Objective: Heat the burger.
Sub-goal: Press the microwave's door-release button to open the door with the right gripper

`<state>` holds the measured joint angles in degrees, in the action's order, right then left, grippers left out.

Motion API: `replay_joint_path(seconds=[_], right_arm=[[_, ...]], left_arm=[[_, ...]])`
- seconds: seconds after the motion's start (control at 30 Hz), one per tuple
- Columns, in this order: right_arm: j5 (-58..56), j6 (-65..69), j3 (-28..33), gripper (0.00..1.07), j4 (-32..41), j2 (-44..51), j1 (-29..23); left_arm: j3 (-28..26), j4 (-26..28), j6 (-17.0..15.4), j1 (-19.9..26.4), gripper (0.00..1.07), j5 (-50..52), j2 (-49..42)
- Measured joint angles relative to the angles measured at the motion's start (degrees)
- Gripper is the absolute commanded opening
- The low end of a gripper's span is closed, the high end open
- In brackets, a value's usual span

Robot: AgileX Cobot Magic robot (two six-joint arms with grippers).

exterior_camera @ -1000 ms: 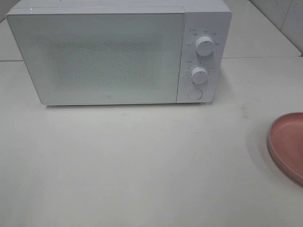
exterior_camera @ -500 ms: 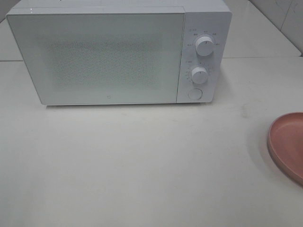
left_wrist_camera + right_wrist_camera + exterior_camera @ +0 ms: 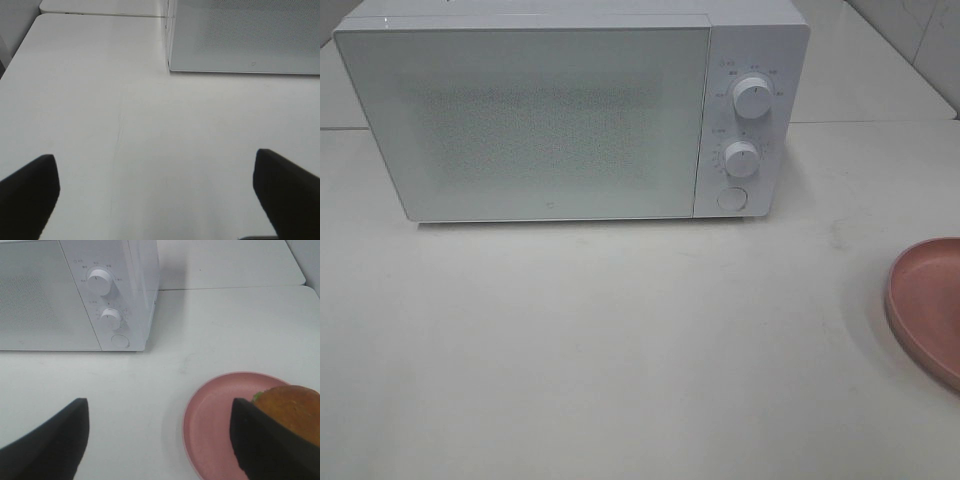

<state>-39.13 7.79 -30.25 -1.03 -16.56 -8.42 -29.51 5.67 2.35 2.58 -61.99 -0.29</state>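
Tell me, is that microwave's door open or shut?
Shut. The door sits flush across the microwave front, right up against the dial panel, and the burger is outside on the pink plate.

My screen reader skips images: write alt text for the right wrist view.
A glossy golden-brown burger sits on a round pink plate on a white table, partly hidden by the open right gripper. A closed white microwave stands nearby.

A white microwave [image 3: 520, 120] with its door shut stands on the white table [image 3: 620, 350], well ahead of both the left jaws and the right jaws. Its two dials [image 3: 751, 97] and round button [image 3: 731, 198] face the right jaws. A round pink plate [image 3: 215, 410] lies near the right jaws, partly behind the outer one.
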Motion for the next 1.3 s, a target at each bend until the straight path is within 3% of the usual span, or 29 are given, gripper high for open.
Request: replay_joint_path(seconds=[0.93, 1.3], right_arm=[[27.6, 0.0, 0.2, 0.75, 0.0, -23.7, 0.0], [41.7, 0.0, 4.8, 0.75, 0.0, -30.7, 0.0]], left_arm=[[0.0, 0.0, 0.0, 0.0, 0.98, 0.0, 0.0], [0.0, 0.0, 0.0, 0.0, 0.98, 0.0, 0.0]])
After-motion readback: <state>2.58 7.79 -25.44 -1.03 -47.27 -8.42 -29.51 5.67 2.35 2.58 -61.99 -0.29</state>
